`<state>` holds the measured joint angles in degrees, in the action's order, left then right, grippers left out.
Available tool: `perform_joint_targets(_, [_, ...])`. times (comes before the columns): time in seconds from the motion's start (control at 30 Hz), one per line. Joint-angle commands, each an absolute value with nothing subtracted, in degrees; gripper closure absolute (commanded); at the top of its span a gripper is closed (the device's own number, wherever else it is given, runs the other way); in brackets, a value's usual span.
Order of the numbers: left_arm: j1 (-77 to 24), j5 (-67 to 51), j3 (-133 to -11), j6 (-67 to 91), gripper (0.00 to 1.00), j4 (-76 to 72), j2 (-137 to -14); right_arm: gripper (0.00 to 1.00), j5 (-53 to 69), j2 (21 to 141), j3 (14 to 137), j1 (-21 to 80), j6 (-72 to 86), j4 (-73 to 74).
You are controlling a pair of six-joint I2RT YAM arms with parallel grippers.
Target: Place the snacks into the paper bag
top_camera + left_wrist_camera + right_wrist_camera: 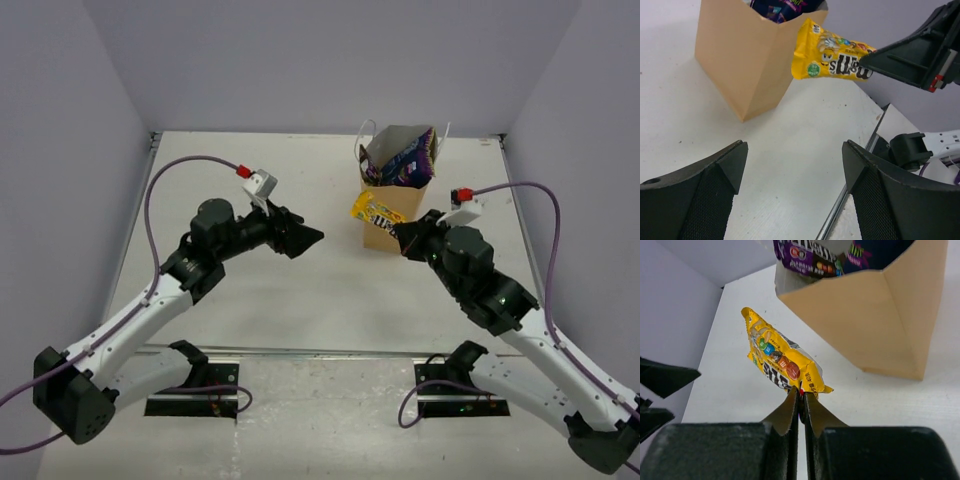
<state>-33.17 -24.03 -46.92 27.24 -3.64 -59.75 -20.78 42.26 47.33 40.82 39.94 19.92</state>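
Observation:
The tan paper bag [392, 205] stands upright at the back right of the table, with a purple M&M's pack [410, 160] sticking out of its open top. My right gripper [404, 236] is shut on the end of the yellow M&M's pack [782, 359], holding it in the air beside the bag's near-left corner, below the rim. In the left wrist view the pack [830, 59] hangs in front of the paper bag [747, 60]. My left gripper [318, 236] hovers open over bare table left of the bag, nothing between its fingers [720, 172].
The white tabletop [300, 290] is walled by grey panels at the back and sides. A metal rail [330, 352] runs along the near edge above the arm bases. The bag's white cord handles [364, 133] stick up at its rim.

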Motion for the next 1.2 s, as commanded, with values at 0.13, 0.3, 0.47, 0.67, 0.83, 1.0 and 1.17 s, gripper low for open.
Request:
perform_joint_targets(0.13, [-33.49,-22.94,-43.60,24.52,0.18,-3.96,-53.27,1.00,-37.76,48.33,61.51,40.61,30.77,18.98])
perform_joint_targets(0.3, [-33.49,-23.38,-42.01,24.08,0.18,-3.96,-52.12,1.00,-42.09,55.35,69.85,38.41,26.02,19.16])
perform_joint_targets(0.47, [-33.40,-24.26,-41.22,23.64,0.17,-4.31,-51.33,1.00,-47.71,62.56,76.01,37.36,22.07,19.25])
perform_joint_targets(0.67, [-33.40,-23.56,-41.05,23.38,0.17,-3.61,-50.80,1.00,-50.10,74.87,84.98,34.81,17.50,19.16])
perform_joint_targets(0.83, [-33.40,-22.68,-40.78,22.68,0.17,-2.29,-50.19,0.64,-49.74,79.36,90.35,34.45,15.38,19.77])
perform_joint_targets(1.0, [-33.49,-22.24,-40.78,22.50,0.17,-1.85,-49.83,0.06,-52.03,78.06,91.41,34.45,15.12,20.48])
perform_joint_targets(1.17, [-33.49,-22.32,-40.87,22.50,0.17,-2.11,-50.18,0.05,-43.35,67.17,83.25,34.45,18.37,16.97])
